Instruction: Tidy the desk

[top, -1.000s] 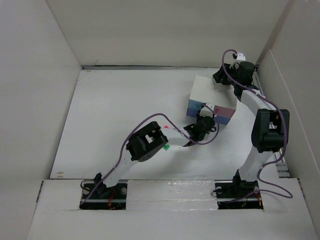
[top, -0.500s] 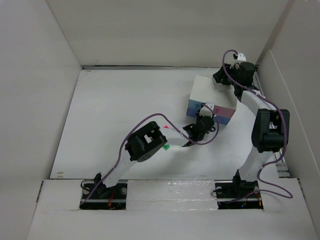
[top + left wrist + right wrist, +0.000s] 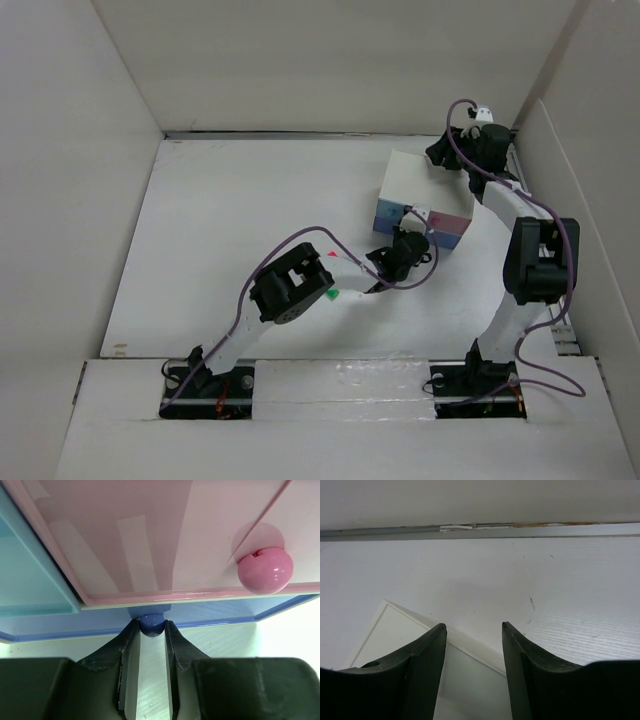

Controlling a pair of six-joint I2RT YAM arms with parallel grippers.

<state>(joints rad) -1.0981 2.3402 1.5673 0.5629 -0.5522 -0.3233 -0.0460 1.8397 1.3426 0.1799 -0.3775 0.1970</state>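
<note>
Even, diffuse light is flooding the white bench [image 3: 250, 230] from above, leaving the top view bright and nearly washed out, with only faint shadows. At the front of the drawer box [image 3: 415, 190], the left wrist view is showing pale streaks of reflection across the glossy pink front. The pink knob [image 3: 265, 570] there is catching small highlights, with a soft round shadow or reflection just above it. The blue knob [image 3: 151, 625] is sitting in shade between the dark fingers [image 3: 127, 650] of the left hand [image 3: 150, 630]. Behind the box, the right hand [image 3: 473, 626] is reading as near-black, soft-edged fingers [image 3: 420, 670], while the bench beyond is showing sharp grain.
</note>
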